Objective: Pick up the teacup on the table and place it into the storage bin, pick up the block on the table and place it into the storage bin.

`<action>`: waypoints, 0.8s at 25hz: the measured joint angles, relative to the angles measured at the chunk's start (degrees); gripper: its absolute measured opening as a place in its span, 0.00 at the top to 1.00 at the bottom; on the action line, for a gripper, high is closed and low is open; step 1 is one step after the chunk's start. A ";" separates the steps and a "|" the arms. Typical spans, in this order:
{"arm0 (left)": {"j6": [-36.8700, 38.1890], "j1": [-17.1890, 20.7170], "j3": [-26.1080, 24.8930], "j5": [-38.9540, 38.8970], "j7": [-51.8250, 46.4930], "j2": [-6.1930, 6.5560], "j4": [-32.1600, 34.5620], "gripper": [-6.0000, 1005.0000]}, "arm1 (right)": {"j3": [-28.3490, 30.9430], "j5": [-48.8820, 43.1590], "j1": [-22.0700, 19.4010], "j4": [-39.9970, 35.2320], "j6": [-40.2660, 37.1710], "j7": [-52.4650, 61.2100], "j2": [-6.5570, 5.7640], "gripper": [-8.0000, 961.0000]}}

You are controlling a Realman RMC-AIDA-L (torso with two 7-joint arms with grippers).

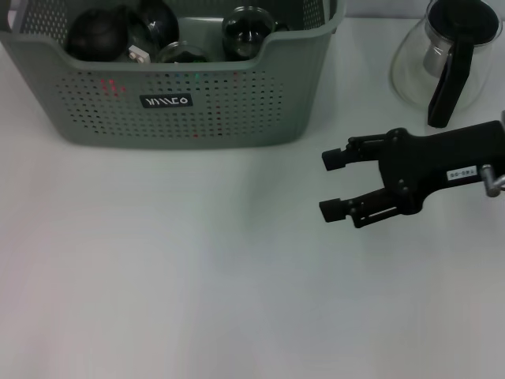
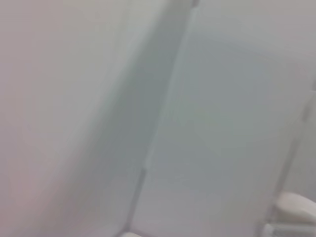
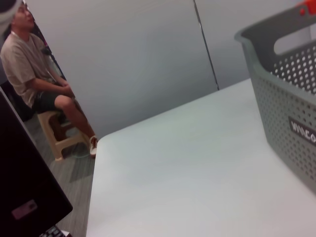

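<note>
So the right gripper [image 1: 338, 184] hangs over the bare white table [image 1: 197, 276], jaws spread apart with nothing between them, well off to the right of the storage bin [image 1: 197, 103]. The bin sits at the far side of the table (dark round items already inside it, hard to tell exactly what). A glass teapot [image 1: 450, 59] stands just behind the gripper. The left gripper isn't visible anywhere.

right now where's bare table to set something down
Free: the white table in front of the grey-green perforated plastic storage bin, left of the open black right hand. Crowded: inside the bin, and the corner with the glass teapot.
</note>
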 joint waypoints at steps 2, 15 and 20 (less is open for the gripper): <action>3.93 1.37 0.33 -0.63 1.94 -0.48 0.01 0.12 | 0.98 0.00 -0.21 0.04 -0.76 -0.73 -0.22 0.02; 2.41 13.74 8.10 12.50 27.67 -6.62 -9.09 0.13 | 2.54 -0.08 -0.79 5.52 0.97 -11.65 1.35 0.02; -3.74 16.51 8.05 14.59 33.52 -7.95 -13.24 0.13 | 2.25 0.04 -0.20 8.82 5.63 -19.91 3.33 0.02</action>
